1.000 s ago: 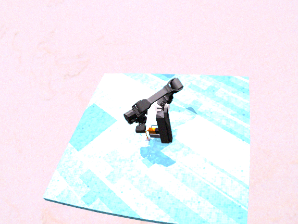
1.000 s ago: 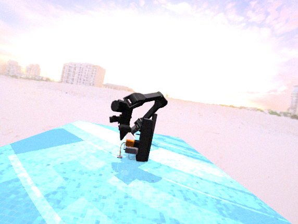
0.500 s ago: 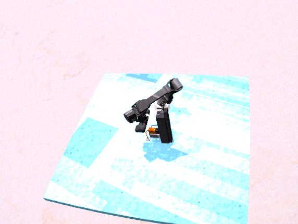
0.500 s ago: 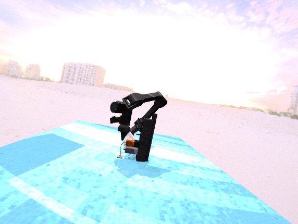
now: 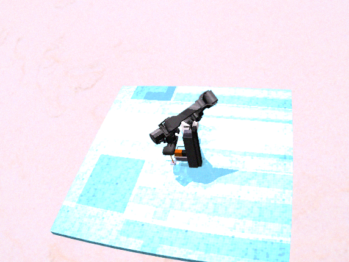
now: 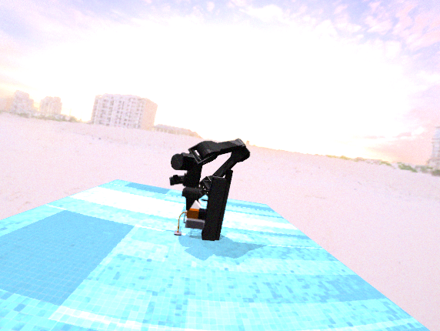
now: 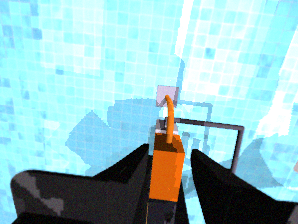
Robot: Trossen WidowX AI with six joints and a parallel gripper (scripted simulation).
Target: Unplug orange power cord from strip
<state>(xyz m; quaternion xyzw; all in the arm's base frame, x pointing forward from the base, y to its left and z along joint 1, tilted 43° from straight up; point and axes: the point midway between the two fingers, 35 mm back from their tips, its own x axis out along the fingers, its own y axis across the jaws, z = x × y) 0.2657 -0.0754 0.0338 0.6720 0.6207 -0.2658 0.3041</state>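
Observation:
The orange plug (image 5: 178, 153) (image 6: 192, 213) (image 7: 166, 172) sits on top of the grey power strip (image 5: 182, 158) (image 6: 195, 223), which is mostly hidden in the wrist view. Its orange cord (image 6: 179, 222) (image 7: 170, 115) bends down to a small pale plate (image 5: 173, 162) (image 6: 178, 233) (image 7: 166, 94). My gripper (image 5: 170, 152) (image 6: 189, 207) (image 7: 169, 151) is partly open and points down over the plug. In the wrist view its two black fingers stand on either side of the plug, with a gap visible on the right. Contact on the left cannot be told.
A black block (image 5: 183, 153) (image 6: 202, 214) stands beside the plug. The tall black arm base (image 5: 192, 149) (image 6: 215, 208) rises right next to the strip. A thin dark frame (image 7: 210, 124) stands right of the plug in the wrist view.

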